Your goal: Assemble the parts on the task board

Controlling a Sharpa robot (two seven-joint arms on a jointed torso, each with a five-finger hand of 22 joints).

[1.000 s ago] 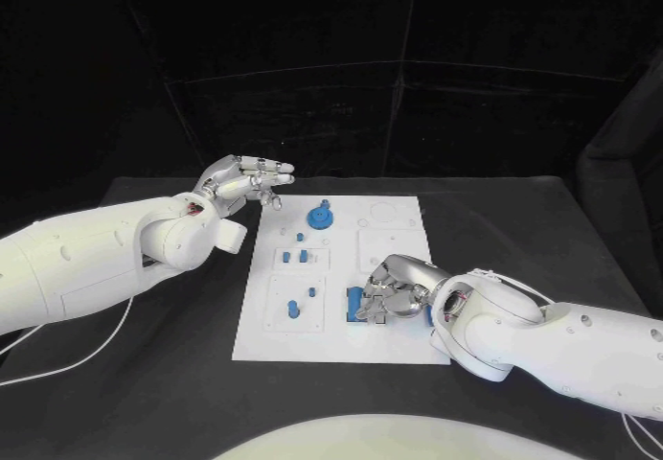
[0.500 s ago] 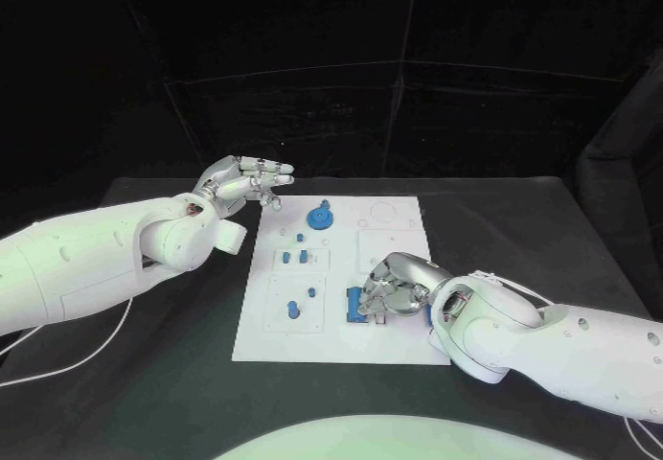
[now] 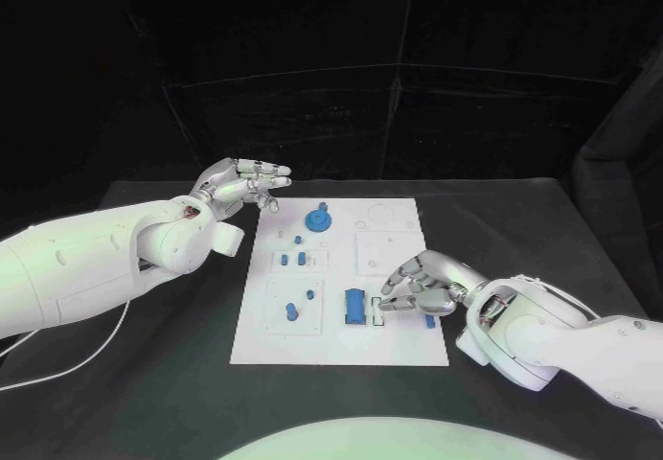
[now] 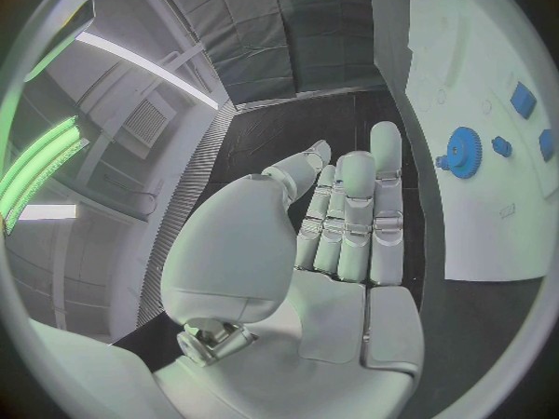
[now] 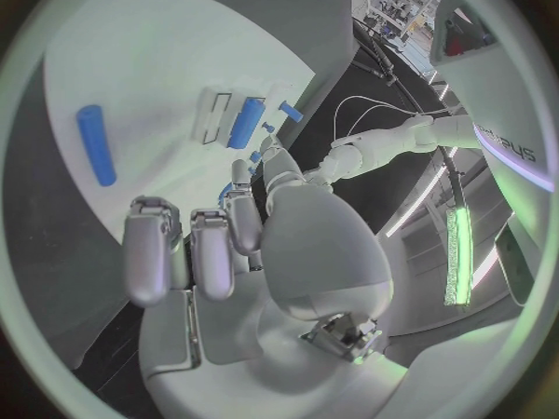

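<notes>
The white task board (image 3: 397, 213) lies mid-table. A long blue part (image 3: 355, 305) lies flat in a slot near the board's front, just left of my right hand (image 3: 431, 285). That hand hovers over the board's front right with its fingers loosely bent and nothing in them. A short blue peg (image 3: 430, 321) lies loose beside it. The right wrist view shows the hand (image 5: 233, 242), the peg (image 5: 96, 144) and the long part (image 5: 245, 123). A blue gear (image 3: 318, 220) stands at the far end. My left hand (image 3: 246, 182) is raised off the board's far left corner, empty, fingers apart.
Several small blue parts sit in the board's left-hand plates, among them a pair (image 3: 291, 258) and a single one (image 3: 293, 310). The left wrist view shows the gear (image 4: 462, 148) and the board (image 4: 466, 65). Black table surrounds the board.
My right hand has let go of the long blue part and drawn back to the right; the part now lies uncovered in its slot. The left hand has stayed put.
</notes>
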